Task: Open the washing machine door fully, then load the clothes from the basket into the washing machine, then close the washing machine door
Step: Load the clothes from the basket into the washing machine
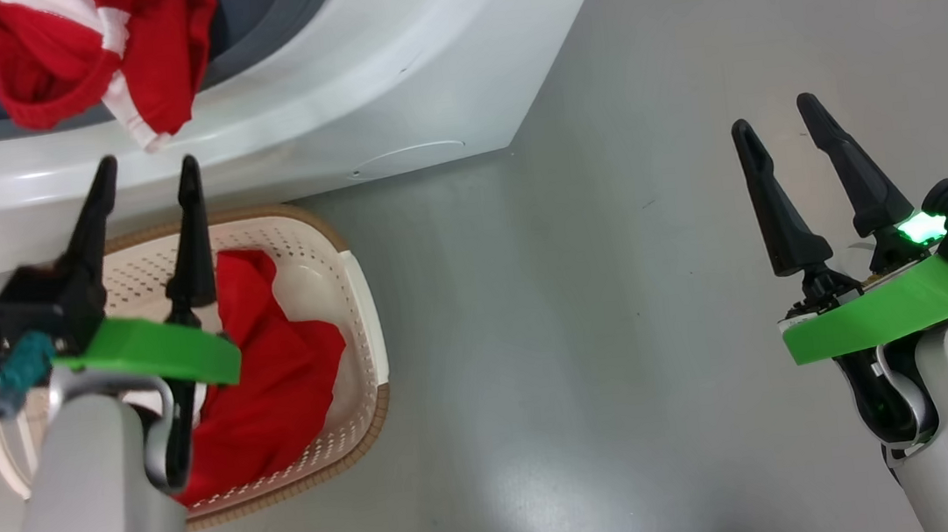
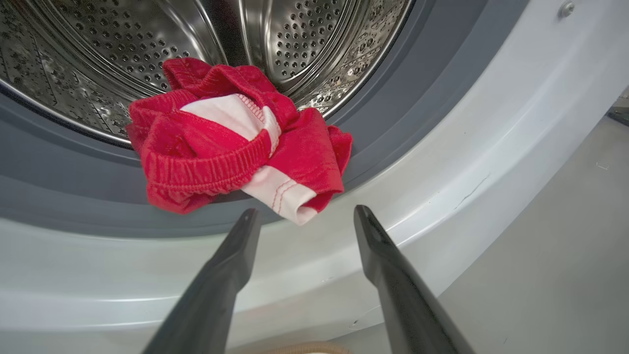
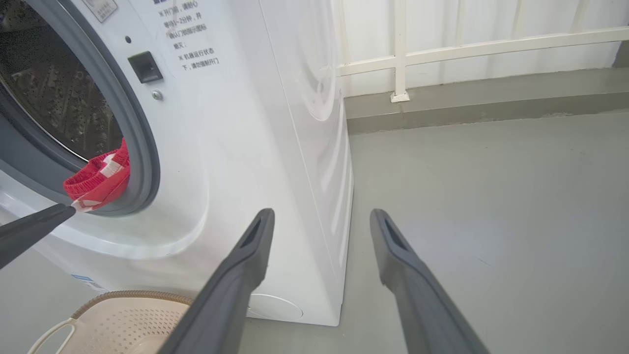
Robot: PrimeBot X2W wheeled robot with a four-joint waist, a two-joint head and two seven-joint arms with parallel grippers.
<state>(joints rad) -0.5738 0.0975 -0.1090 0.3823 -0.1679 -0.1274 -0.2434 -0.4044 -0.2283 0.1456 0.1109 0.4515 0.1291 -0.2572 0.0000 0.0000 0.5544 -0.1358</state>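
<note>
Loading is partway through, judging by how things lie: the washing machine point(image 1: 382, 64) has its mouth uncovered, so the step of opening the door looks done, and one red garment point(image 2: 236, 142) sits bunched on the lower lip of that mouth, resting on the grey seal point(image 2: 59, 162) with the steel drum point(image 2: 295, 39) just behind it. It is not properly inside; its bulk lies at the threshold, its long axis running across the mouth along the lip, and a white-trimmed end points outward and down over the machine's front. More red clothes point(image 1: 275, 384) lie heaped in the basket point(image 1: 353, 287), which stands on the floor just in front of the machine, below the mouth. The left gripper point(image 1: 148, 164) hangs released and empty just in front of the machine's lip, fingers spread, aimed at the dangling end from just below and apart from it. The right gripper point(image 1: 773, 113) is likewise released and empty, well off to the machine's right side over bare floor. What is left, most likely: pushing this garment deeper, moving the basket's remainder in, and closing the door.
</note>
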